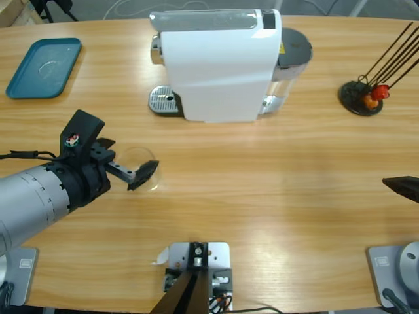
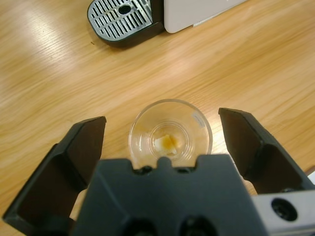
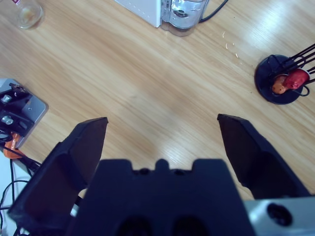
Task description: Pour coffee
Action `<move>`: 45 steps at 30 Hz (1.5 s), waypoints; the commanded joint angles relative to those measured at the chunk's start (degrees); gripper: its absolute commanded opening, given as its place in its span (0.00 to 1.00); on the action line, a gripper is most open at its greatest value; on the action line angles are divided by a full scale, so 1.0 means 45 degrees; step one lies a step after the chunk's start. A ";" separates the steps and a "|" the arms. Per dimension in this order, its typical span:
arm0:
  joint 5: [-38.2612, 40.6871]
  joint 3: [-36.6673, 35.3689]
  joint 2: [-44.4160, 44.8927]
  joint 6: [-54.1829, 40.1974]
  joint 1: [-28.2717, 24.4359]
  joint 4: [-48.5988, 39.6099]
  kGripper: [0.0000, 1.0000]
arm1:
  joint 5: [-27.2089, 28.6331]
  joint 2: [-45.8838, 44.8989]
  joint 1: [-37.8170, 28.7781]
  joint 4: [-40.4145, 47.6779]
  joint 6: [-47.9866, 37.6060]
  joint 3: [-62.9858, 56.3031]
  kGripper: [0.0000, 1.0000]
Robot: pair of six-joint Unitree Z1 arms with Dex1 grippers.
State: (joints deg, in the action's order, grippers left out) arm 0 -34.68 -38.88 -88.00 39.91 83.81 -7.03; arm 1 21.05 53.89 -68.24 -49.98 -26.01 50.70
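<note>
A thin amber film of coffee [image 2: 167, 142] lies in the round clear glass [image 2: 170, 132] between my left gripper [image 2: 170, 135]'s wide-spread jaws. My right gripper [image 3: 162, 128] gapes over bare wood; the high view shows only its tip.

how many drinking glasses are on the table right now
1. The glass stands upright on the table between the open jaws of the left claw, in front of the coffee machine. None elsewhere.
</note>
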 commanded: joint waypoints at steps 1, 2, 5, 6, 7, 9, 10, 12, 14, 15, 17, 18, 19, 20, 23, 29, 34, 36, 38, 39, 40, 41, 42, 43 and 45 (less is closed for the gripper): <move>0.0147 0.0429 -0.1073 0.0451 0.0243 0.0438 1.00 | 0.0128 0.0174 0.0145 -0.0143 0.0038 -0.0293 1.00; 0.0151 0.0448 -0.1112 0.0475 0.0250 0.0465 1.00 | 0.0128 0.0174 0.0145 -0.0143 0.0038 -0.0289 1.00; 0.0147 0.0687 -0.1178 0.0775 0.0258 0.0684 1.00 | 0.0128 0.0174 0.0145 -0.0143 0.0038 -0.0293 1.00; 0.0147 0.0769 -0.1209 0.0822 0.0262 0.0754 1.00 | 0.0128 0.0158 0.0145 -0.0143 0.0038 -0.0293 1.00; 0.0135 0.0831 -0.1252 0.0885 0.0262 0.0782 1.00 | 0.0132 0.0115 0.0145 -0.0132 0.0038 -0.0313 1.00; 0.0108 0.0894 -0.1424 0.0955 0.0262 0.0938 1.00 | 0.0128 0.0092 0.0145 -0.0124 0.0038 -0.0320 1.00; 0.0108 0.0905 -0.1537 0.0971 0.0262 0.1028 1.00 | 0.0128 0.0115 0.0145 -0.0124 0.0038 -0.0316 1.00; 0.0104 0.0905 -0.1866 0.0978 0.0258 0.1309 0.99 | 0.0132 0.0115 0.0145 -0.0124 0.0038 -0.0309 1.00; 0.0116 0.0948 -0.2080 0.0994 0.0262 0.1551 0.99 | 0.0136 0.0115 0.0145 -0.0124 0.0038 -0.0309 1.00; 0.0112 0.1003 -0.2104 0.0994 0.0262 0.1703 0.99 | 0.0132 0.0131 0.0145 -0.0124 0.0038 -0.0309 1.00; 0.0061 0.1023 -0.2131 0.0971 0.0262 0.1930 1.00 | 0.0112 0.0135 0.0145 -0.0124 0.0038 -0.0309 1.00; 0.0006 0.1023 -0.2151 0.0959 0.0262 0.2016 1.00 | 0.0108 0.0139 0.0145 -0.0124 0.0046 -0.0309 1.00; -0.0029 0.1007 -0.2174 0.0955 0.0262 0.2032 1.00 | 0.0108 0.0146 0.0145 -0.0124 0.0058 -0.0309 1.00; -0.0056 0.1011 -0.2194 0.0971 0.0262 0.2047 1.00 | 0.0108 0.0135 0.0145 -0.0124 0.0058 -0.0309 1.00; -0.0290 0.1034 -0.2182 0.0994 0.0262 0.2051 0.99 | 0.0073 0.0135 0.0145 -0.0124 0.0062 -0.0309 1.00; -0.0435 0.1015 -0.2147 0.0994 0.0262 0.2051 0.71 | 0.0023 0.0096 0.0145 -0.0104 0.0077 -0.0328 1.00; -0.0419 0.0972 -0.1983 0.0744 0.0262 0.2129 0.32 | -0.0009 0.0045 0.0145 -0.0085 0.0097 -0.0336 1.00; -0.0396 0.1007 -0.2049 0.0701 0.0262 0.2133 0.31 | -0.0005 0.0017 0.0145 -0.0065 0.0097 -0.0344 1.00; -0.0392 0.1069 -0.2045 0.0525 0.0262 0.2117 0.31 | -0.0009 -0.0002 0.0145 -0.0065 0.0093 -0.0348 1.00; -0.0365 0.1077 -0.2045 0.0506 0.0262 0.2129 0.31 | -0.0009 -0.0014 0.0145 -0.0065 0.0097 -0.0348 1.00; -0.0310 0.1093 -0.2030 0.0490 0.0262 0.2125 0.30 | -0.0009 -0.0033 0.0145 -0.0065 0.0097 -0.0352 1.00; -0.0267 0.1101 -0.1994 0.0443 0.0262 0.2125 0.22 | -0.0009 -0.0053 0.0145 -0.0054 0.0097 -0.0359 1.00; -0.0263 0.1085 -0.1901 0.0256 0.0262 0.2117 0.15 | -0.0001 -0.0076 0.0145 -0.0046 0.0097 -0.0367 1.00; -0.0271 0.1034 -0.1764 -0.0076 0.0262 0.2110 0.14 | 0.0003 -0.0115 0.0145 -0.0034 0.0097 -0.0375 1.00; -0.0279 0.0972 -0.1205 -0.0846 0.0110 0.2110 0.00 | 0.0023 -0.0139 0.0145 -0.0007 0.0089 -0.0387 1.00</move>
State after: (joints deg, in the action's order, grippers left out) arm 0 -35.99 -35.55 -95.42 42.36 84.58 1.89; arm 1 21.04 53.88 -68.24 -49.98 -25.97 50.69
